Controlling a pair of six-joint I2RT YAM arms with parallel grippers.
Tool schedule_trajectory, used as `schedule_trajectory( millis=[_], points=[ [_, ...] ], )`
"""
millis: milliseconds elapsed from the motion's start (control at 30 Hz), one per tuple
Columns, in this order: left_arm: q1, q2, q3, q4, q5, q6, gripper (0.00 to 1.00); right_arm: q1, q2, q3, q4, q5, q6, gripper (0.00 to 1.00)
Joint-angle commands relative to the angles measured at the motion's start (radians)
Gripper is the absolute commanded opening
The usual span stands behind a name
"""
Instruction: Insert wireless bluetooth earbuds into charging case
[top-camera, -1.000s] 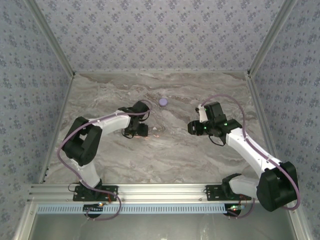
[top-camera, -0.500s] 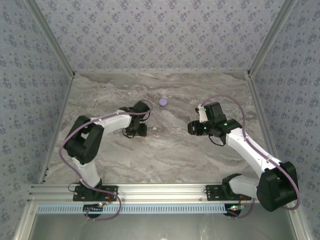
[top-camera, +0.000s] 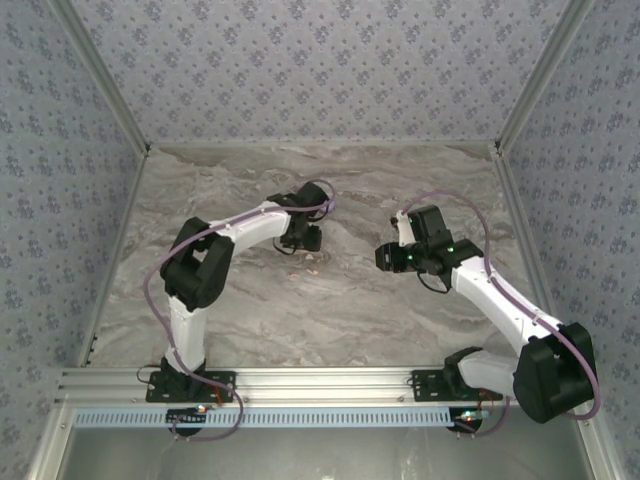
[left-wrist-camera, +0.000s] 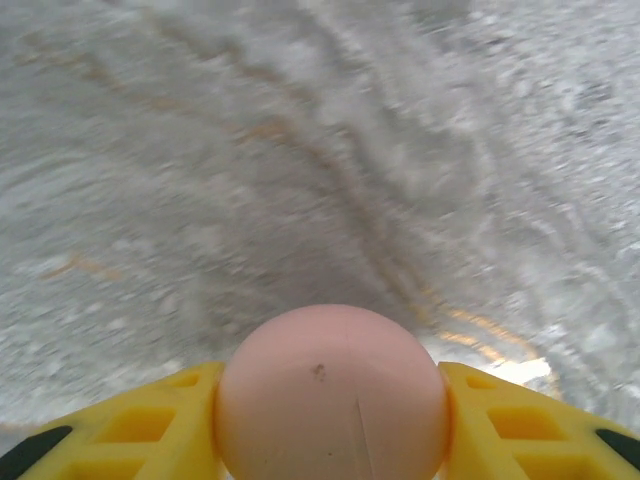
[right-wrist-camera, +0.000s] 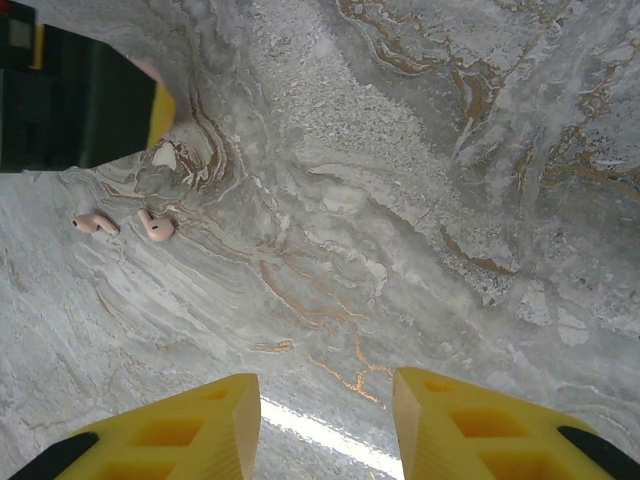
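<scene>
Pink and round, the charging case (left-wrist-camera: 332, 395) sits pinched in the left gripper (top-camera: 303, 240), so I'd say keep it level and steady while the right gripper (right-wrist-camera: 325, 420), jaws apart and empty, reaches for the two pink earbuds (right-wrist-camera: 155, 225) lying close together on the marble table (right-wrist-camera: 420, 180)

A grey marbled stone surface (right-wrist-camera: 420, 200) with rust-orange veins runs across the view. At the bottom edge, the right hand (right-wrist-camera: 327, 400) shows its two yellow plastic fingers (right-wrist-camera: 480, 430) standing apart above bare stone. In the upper left corner sits the left hand (right-wrist-camera: 85, 95), a black block with a yellow edge, and a sliver of a salmon-pink thing (right-wrist-camera: 150, 70) shows at that edge. Just below it, two small pale pink plastic earbuds (right-wrist-camera: 156, 225) lie side by side on the stone, close together but apart.
</scene>
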Motion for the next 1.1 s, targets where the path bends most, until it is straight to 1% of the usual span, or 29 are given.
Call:
schedule_trajectory(
  millis=[0, 300, 367, 433, 600, 733, 833, 967, 1067],
  points=[
    [-0.028, 0.057, 0.079, -0.065, 0.025, 0.017, 0.45, 0.005, 0.019, -0.018, 0.012, 0.004, 0.018, 0.41],
    [-0.076, 0.171, 0.186, -0.088, 0.052, 0.012, 0.46, 0.005, 0.045, -0.042, 0.054, -0.004, 0.044, 0.41],
    [-0.079, 0.179, 0.192, -0.086, 0.060, 0.008, 0.47, 0.005, 0.052, -0.046, 0.064, -0.007, 0.049, 0.41],
    [-0.080, 0.179, 0.191, -0.083, 0.066, 0.007, 0.51, 0.005, 0.064, -0.047, 0.076, -0.014, 0.055, 0.41],
    [-0.080, 0.139, 0.182, -0.078, 0.059, 0.020, 0.64, 0.007, 0.098, -0.047, 0.111, -0.040, 0.066, 0.41],
    [-0.077, 0.084, 0.185, -0.079, 0.067, 0.038, 0.68, 0.009, 0.130, -0.038, 0.139, -0.063, 0.078, 0.41],
    [-0.064, 0.043, 0.195, -0.084, 0.088, 0.052, 0.69, 0.022, 0.166, -0.027, 0.157, -0.075, 0.086, 0.41],
    [-0.025, -0.014, 0.180, -0.075, 0.121, 0.060, 0.68, 0.045, 0.228, 0.002, 0.182, -0.079, 0.100, 0.41],
    [0.012, -0.053, 0.152, -0.057, 0.135, 0.066, 0.65, 0.065, 0.292, 0.035, 0.201, -0.084, 0.115, 0.40]
  ],
)
